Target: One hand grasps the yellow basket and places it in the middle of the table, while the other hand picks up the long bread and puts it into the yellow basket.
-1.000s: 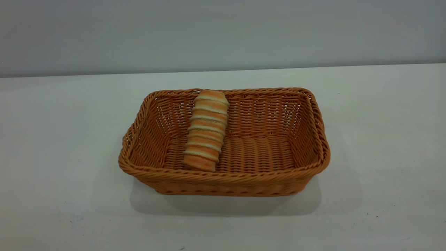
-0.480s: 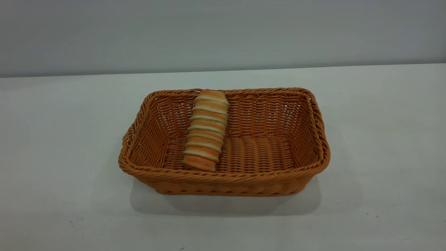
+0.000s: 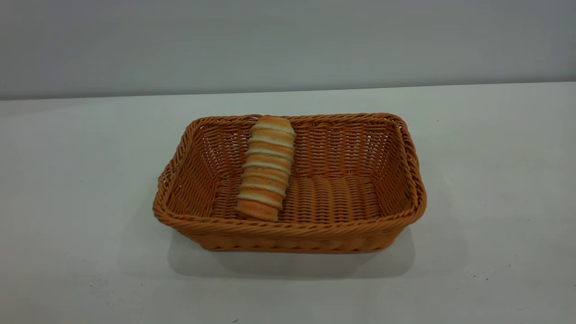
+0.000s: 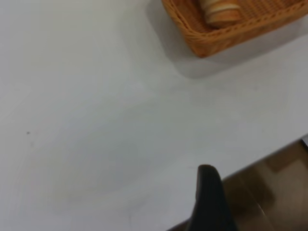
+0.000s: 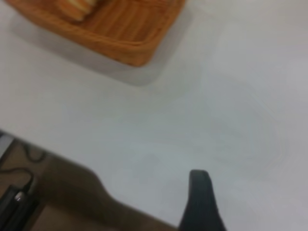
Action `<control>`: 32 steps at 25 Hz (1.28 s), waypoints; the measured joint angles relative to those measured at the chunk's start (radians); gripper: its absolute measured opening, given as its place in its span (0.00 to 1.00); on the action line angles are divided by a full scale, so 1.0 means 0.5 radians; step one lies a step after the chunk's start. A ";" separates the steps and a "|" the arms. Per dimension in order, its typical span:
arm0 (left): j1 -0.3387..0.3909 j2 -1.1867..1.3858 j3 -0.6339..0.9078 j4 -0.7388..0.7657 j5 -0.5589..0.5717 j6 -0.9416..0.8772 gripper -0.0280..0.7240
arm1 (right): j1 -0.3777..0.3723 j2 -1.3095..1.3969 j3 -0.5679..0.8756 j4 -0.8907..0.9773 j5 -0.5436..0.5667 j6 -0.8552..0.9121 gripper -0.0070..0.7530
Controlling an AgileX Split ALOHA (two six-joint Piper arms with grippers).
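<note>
Relative to the two preceding exterior frames, nothing has shifted: the yellow basket (image 3: 290,184) stands at the same spot near the middle of the counter (image 3: 495,180), and the long bread (image 3: 266,167) lies inside it unchanged, one rounded end propped on the far braided rim, the other resting on the woven floor by the near wall, left of the basket's centre. The basket is rectangular wicker, orange-tan, with sloping open-weave sides and a twisted braided rim; its floor shows parallel ribbed rows. The bread is an elongated golden-orange roll banded by pale cream cross ridges. The counter is flat, white and matte, with a few dark specks. Neither arm appears in the exterior view. In the left wrist view, one dark finger of the left claw (image 4: 211,202) hangs over bare counter near its edge, well apart from the basket's corner (image 4: 226,29); the right claw (image 5: 201,202) is placed likewise. Whether either claw is open or closed cannot be told.
</note>
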 joint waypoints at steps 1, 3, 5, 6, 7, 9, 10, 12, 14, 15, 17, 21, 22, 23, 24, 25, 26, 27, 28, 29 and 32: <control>0.048 -0.016 0.000 0.000 0.000 0.000 0.80 | -0.058 0.000 0.000 0.000 0.000 0.000 0.73; 0.159 -0.030 0.000 0.000 0.000 0.000 0.80 | -0.199 0.000 0.000 0.000 0.000 0.000 0.73; 0.293 -0.030 0.000 0.000 0.000 0.000 0.80 | -0.313 0.000 0.000 0.000 0.000 0.000 0.73; 0.347 -0.030 0.000 0.000 0.000 0.000 0.80 | -0.363 0.000 0.000 0.000 0.000 0.000 0.73; 0.405 -0.030 0.000 0.000 0.000 0.000 0.80 | -0.407 0.000 0.000 0.000 0.000 0.000 0.73; 0.494 -0.030 0.000 0.000 0.000 0.000 0.80 | -0.462 0.000 0.000 0.000 0.000 0.000 0.73; 0.519 -0.030 0.000 0.000 0.000 0.000 0.80 | -0.477 0.000 0.000 0.000 0.000 0.000 0.73; 0.546 -0.030 0.000 0.000 0.000 0.002 0.80 | -0.485 0.000 0.000 0.000 0.000 0.000 0.73; 0.547 -0.030 0.000 0.000 0.000 0.002 0.80 | -0.487 0.000 0.000 0.000 0.000 0.000 0.73; 0.547 -0.030 0.000 0.000 0.000 0.002 0.80 | -0.487 0.000 0.000 0.000 0.000 0.000 0.73; 0.547 -0.030 0.000 0.000 0.000 0.000 0.80 | -0.487 0.000 0.000 0.000 0.000 0.000 0.73; 0.547 -0.030 0.000 0.000 0.000 0.000 0.80 | -0.487 0.000 0.000 0.000 0.000 0.000 0.73; 0.547 -0.030 0.000 0.000 0.000 0.000 0.80 | -0.487 0.000 0.000 0.000 0.000 0.000 0.73; 0.547 -0.030 0.000 0.000 0.000 0.000 0.80 | -0.487 0.000 0.000 0.000 0.000 0.000 0.73; 0.547 -0.030 0.000 0.000 0.000 0.000 0.80 | -0.487 0.000 0.000 0.000 0.000 0.000 0.73; 0.547 -0.030 0.000 0.000 0.000 0.000 0.80 | -0.487 0.000 0.000 0.000 0.000 0.000 0.73; 0.547 -0.030 0.000 0.000 0.000 0.000 0.80 | -0.487 0.000 0.000 0.000 0.000 0.000 0.73; 0.547 -0.030 0.000 0.000 0.000 0.000 0.80 | -0.487 0.000 0.000 0.000 0.000 0.000 0.73; 0.547 -0.030 0.000 0.000 0.000 0.000 0.80 | -0.487 0.000 0.000 0.000 0.000 0.000 0.73; 0.547 -0.030 0.000 0.000 0.000 0.000 0.80 | -0.487 0.000 0.000 0.000 0.000 0.000 0.73; 0.547 -0.030 0.000 0.000 0.000 0.000 0.80 | -0.487 0.000 0.000 0.000 0.000 0.000 0.73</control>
